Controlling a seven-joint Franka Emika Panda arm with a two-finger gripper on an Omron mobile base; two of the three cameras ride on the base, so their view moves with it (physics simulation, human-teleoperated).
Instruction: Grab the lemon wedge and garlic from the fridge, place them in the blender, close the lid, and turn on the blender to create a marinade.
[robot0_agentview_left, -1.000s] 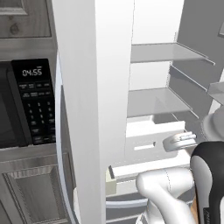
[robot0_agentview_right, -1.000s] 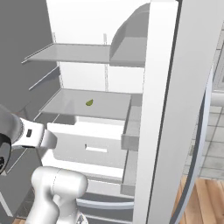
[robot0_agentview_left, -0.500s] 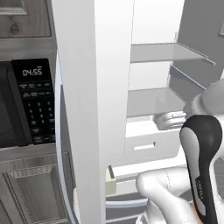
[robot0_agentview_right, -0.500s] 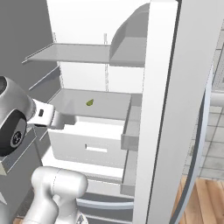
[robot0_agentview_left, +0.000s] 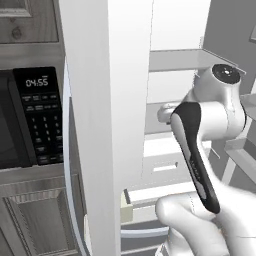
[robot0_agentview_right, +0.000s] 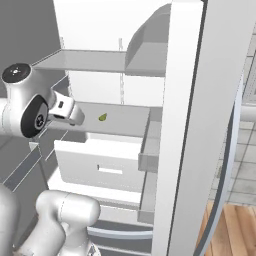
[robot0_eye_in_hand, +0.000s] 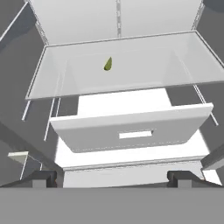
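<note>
One small green lemon wedge (robot0_eye_in_hand: 108, 64) lies toward the far side of a glass shelf (robot0_eye_in_hand: 52, 83) inside the open fridge (robot0_agentview_right: 185, 125), above a white drawer (robot0_eye_in_hand: 131, 127) pulled partway out. The hand (robot0_eye_in_hand: 112, 178) hangs near the shelf's front edge, well short of the wedge, fingers spread wide and holding nothing. Left of the fridge sits a black microwave (robot0_agentview_left: 30, 120).
</note>
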